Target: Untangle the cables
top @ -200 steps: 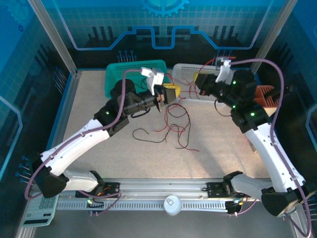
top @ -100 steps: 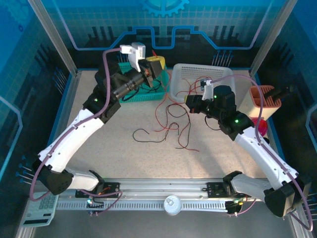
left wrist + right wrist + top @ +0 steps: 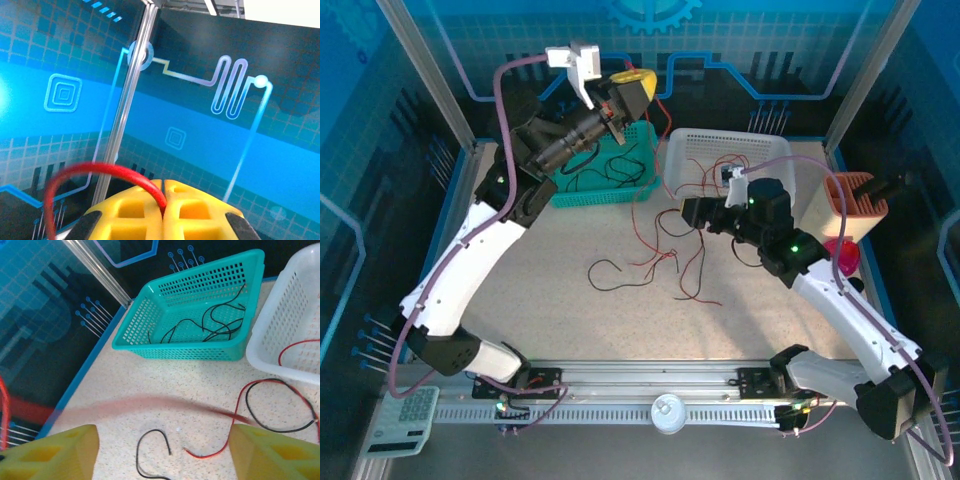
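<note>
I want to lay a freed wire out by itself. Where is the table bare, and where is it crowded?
Bare: the table strip between the cables and the front rail; also the patch between the left arm, the green basket and those cables. Crowded: the middle up to the white basket, where the right tool hangs.

Back wall: blue panels (image 3: pixel 720 40) printed with grid and circuit lines, just behind the raised left end effector (image 3: pixel 636 80).
Frame: aluminium posts (image 3: pixel 425 70) at the corners.
Base: speckled beige surface (image 3: pixel 540 310), blue-edged, beneath the right end effector (image 3: pixel 685 212).
Near edge: slotted aluminium rail (image 3: pixel 620 385).
</note>
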`<state>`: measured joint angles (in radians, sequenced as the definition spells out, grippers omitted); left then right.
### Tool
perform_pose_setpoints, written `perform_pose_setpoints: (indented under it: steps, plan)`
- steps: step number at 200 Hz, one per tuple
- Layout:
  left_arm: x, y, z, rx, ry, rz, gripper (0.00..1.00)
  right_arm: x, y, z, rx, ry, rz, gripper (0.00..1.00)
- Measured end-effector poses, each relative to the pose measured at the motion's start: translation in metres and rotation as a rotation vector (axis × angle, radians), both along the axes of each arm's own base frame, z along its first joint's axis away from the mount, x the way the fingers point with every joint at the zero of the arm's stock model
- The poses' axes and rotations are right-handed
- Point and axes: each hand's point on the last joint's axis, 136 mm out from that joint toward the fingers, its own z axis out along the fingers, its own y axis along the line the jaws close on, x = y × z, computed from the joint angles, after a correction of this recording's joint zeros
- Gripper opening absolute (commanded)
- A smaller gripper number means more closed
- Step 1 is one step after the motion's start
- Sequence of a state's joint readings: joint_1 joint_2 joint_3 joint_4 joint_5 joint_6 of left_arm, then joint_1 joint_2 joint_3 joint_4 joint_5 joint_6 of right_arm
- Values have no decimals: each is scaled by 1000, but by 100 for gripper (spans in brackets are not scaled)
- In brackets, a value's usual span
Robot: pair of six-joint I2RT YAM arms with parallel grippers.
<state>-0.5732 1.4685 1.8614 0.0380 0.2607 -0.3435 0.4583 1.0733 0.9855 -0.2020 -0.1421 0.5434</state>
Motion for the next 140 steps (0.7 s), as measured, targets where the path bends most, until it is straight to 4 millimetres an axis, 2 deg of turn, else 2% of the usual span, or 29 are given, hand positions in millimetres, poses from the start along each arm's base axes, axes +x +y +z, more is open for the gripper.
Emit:
perform_pose_setpoints:
  steps: [23,55,110,140]
  plan:
    - [-5,1,15,-17,-21,-12,0,-3,1,-13,-16,-10,24,78]
    - [-10,3,27,-29,-34,-22,0,-7,2,-42,-44,12,47,78]
    - [-3,-3,23,0,-15,-23,0,-6,4,-92,-94,86,57,78]
    - [-5,-1,32,1,-30,-20,0,0,10,-124,-124,148,69,77]
